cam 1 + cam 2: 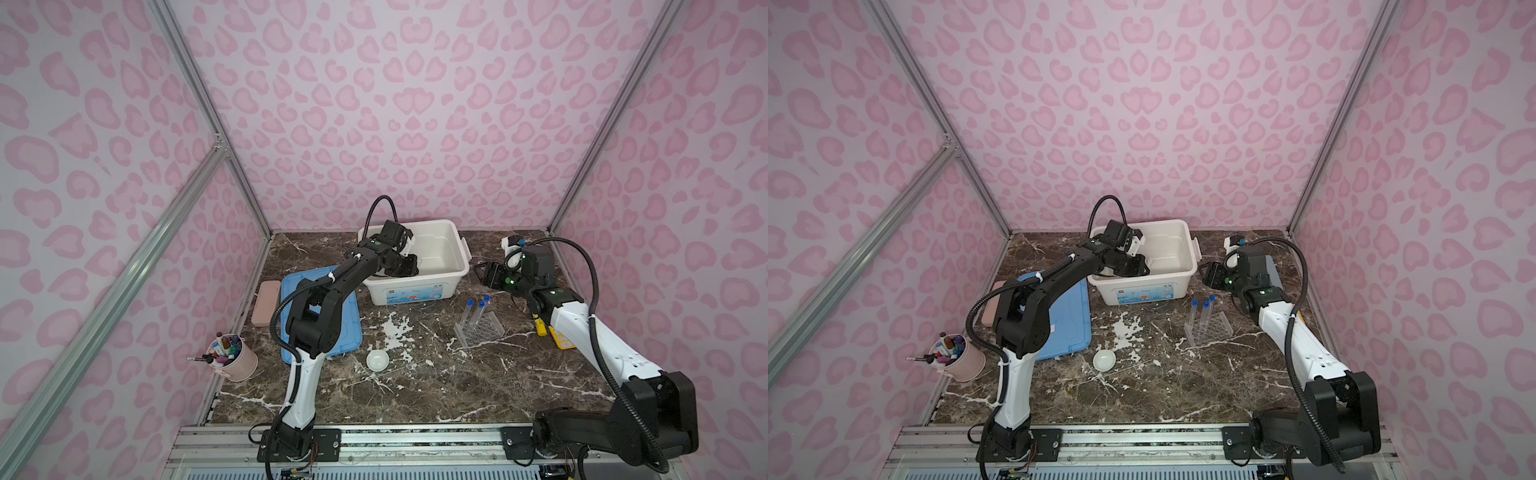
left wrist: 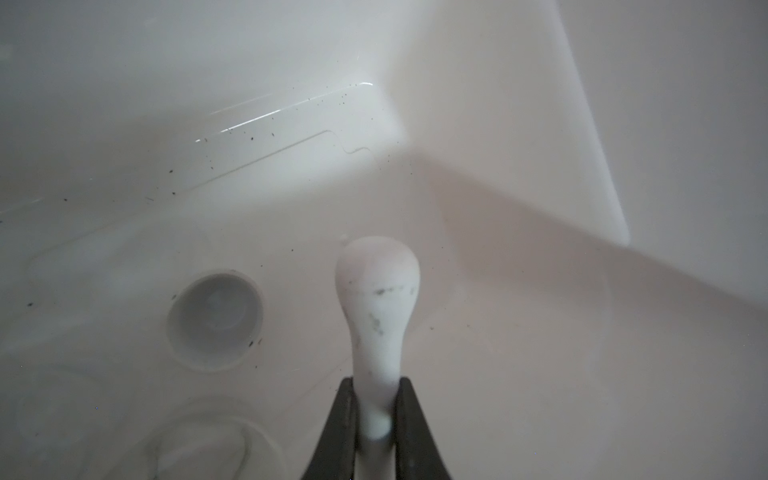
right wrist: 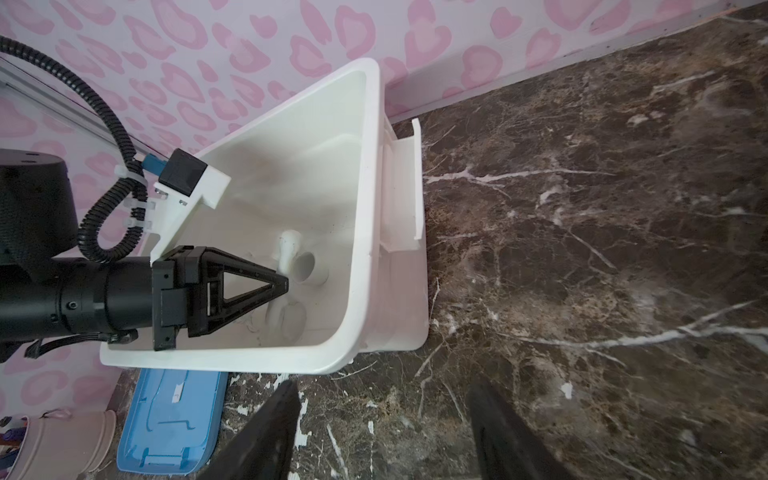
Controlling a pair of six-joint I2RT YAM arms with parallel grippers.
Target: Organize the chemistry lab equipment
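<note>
my left gripper [image 2: 376, 386] reaches down into the white bin [image 1: 459, 243] at the back of the marble table [image 1: 415, 395]. its jaws stand narrow, pinched on the thin handle of the white pestle [image 2: 376, 299]. the pestle's rounded head, smudged with grey, points away from my fingers [image 2: 336, 415] toward the floor of the bin. beside it a small cup [image 2: 216, 320] rests on the bin floor, its open mouth turned toward my wrist camera. closer to my wrist there is a faint round outline, perhaps clear glass, too blurred for me to name. dark specks dot the floor of the bin.

my right gripper [image 3: 382, 436] hangs just beside the bin's right end, over bare marble, jaws spread wide with nothing between them. from that wrist i look across into the bin and see my left gripper inside it, with the pestle and the small cup at its tips.

in both top views three blue-capped test tubes [image 1: 478, 309] stand upright in the clear rack [image 1: 484, 330], in front of the bin and near my right arm. the white dish [image 1: 377, 360] sits alone on the table, well apart from the rack. it is just beside the corner of the blue lid [image 1: 353, 324], which lies flat under my left arm. the pink cup of pens [image 1: 232, 359] stands at the table's left edge.
</note>
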